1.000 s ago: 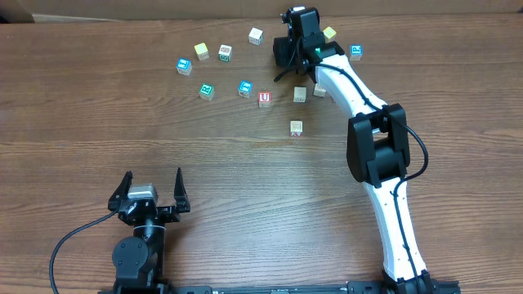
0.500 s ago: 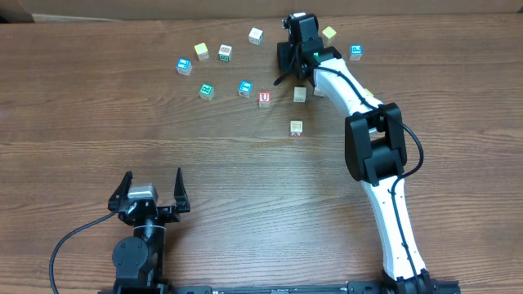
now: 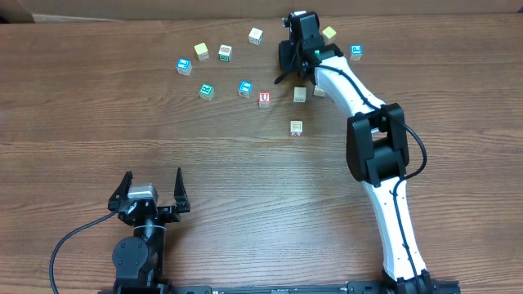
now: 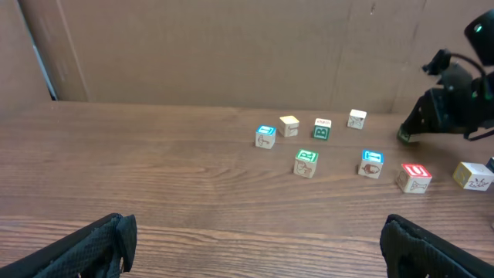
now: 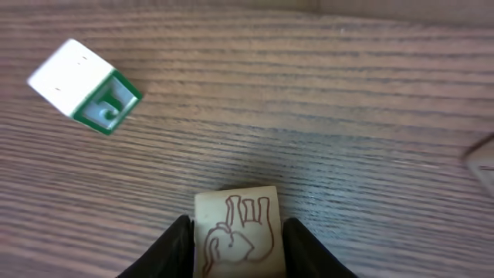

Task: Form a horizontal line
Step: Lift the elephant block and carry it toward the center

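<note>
My right gripper (image 3: 288,57) is at the table's far side, shut on a whitish cube with a brown hand drawing (image 5: 238,230); its fingers (image 5: 179,245) press both side faces. From overhead the gripper hides that cube. Three whitish cubes (image 3: 300,95) (image 3: 319,90) (image 3: 296,127) lie apart near the red "U" cube (image 3: 264,99). No horizontal line of touching cubes shows. My left gripper (image 3: 151,194) rests open at the near left, over bare wood (image 4: 258,243).
Loose cubes are scattered at the back: white (image 3: 256,35), yellow (image 3: 202,51), green (image 3: 225,52), blue (image 3: 184,64), green (image 3: 207,91), blue (image 3: 245,88), yellow (image 3: 329,33), blue (image 3: 356,51). A white-and-green cube (image 5: 86,86) lies left of the held one.
The right gripper's jaws have closed in onto the hand-drawing cube, and the wrist shifted slightly. The left arm has not moved.
</note>
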Controlling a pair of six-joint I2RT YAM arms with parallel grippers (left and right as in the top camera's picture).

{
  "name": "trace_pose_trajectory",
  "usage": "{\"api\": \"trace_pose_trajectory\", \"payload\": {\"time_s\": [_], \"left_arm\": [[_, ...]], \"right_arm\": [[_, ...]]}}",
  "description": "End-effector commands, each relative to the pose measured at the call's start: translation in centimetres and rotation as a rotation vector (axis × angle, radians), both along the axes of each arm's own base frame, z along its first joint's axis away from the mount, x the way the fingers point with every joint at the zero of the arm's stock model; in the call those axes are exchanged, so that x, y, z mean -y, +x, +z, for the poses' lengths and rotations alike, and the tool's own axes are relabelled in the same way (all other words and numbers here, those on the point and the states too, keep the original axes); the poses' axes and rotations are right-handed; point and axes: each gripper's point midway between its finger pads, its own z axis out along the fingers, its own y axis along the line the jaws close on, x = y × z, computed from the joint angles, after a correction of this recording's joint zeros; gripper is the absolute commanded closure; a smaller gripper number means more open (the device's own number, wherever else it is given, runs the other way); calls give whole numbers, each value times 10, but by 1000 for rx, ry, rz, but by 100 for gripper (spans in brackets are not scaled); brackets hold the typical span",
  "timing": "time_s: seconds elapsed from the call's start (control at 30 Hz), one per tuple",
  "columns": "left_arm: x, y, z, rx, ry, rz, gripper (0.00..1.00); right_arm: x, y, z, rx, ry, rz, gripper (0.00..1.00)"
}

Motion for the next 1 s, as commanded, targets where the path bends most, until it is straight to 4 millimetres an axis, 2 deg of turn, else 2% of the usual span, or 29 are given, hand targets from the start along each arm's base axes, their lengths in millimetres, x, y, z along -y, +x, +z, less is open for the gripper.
{"api": "trace_pose_trajectory", "payload": {"time_s": [0.0,0.23,0.27,0.33,0.4,0.53,0.67,0.83,0.97], "left_arm": [[2,0,1,5,22,-8,0],[2,0,1,5,22,-8,0],[2,0,1,5,22,-8,0],[2,0,1,5,22,-8,0],[2,0,1,5,22,-8,0],[2,0,1,5,22,-8,0],[2,0,1,5,22,-8,0],[2,0,1,4,22,-8,0],[2,0,1,5,22,-8,0]], "right_arm": [[6,3,81,107,29,-12,66],[16,-18,144,120,32,-18,75],[18,-20,150,122,33,-18,73],[18,-23,155,120,33,-18,52],[19,-24,152,111,30,-18,43],[19,-24,133,77,19,-17,36],[17,-18,97,36,6,-17,32],[15,-13,41,-23,-13,-17,27],[14,-10,9,-45,-20,-17,27]]}}
